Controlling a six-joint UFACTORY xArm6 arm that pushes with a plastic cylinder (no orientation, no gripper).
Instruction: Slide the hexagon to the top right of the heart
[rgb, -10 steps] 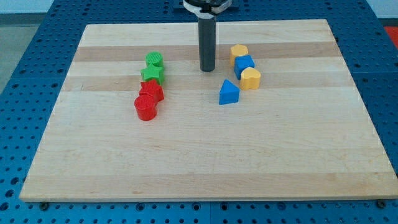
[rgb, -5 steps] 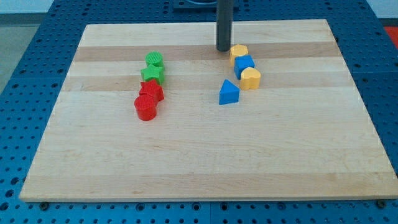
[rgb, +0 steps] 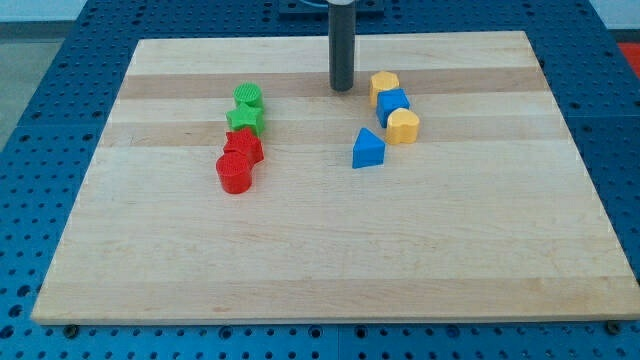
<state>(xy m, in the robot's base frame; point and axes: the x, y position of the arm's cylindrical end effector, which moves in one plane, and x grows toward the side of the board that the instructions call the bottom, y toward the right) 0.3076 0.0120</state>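
The yellow hexagon (rgb: 384, 84) sits right of the board's top middle. A blue cube (rgb: 393, 104) touches it just below, and the yellow heart (rgb: 403, 126) lies below the cube, so the three form a short column. My tip (rgb: 342, 89) rests on the board just left of the hexagon, a small gap apart and touching no block. The dark rod rises from it out of the view's top.
A blue triangular block (rgb: 368, 149) lies below-left of the heart. On the left, a column holds a green block (rgb: 249, 97), a green star (rgb: 245, 120), a red star (rgb: 243, 147) and a red cylinder (rgb: 235, 173). The wooden board (rgb: 320, 270) lies on a blue pegboard.
My tip went up and right from left of the blue cube to beside the hexagon, then back a little left and down. No block has moved.
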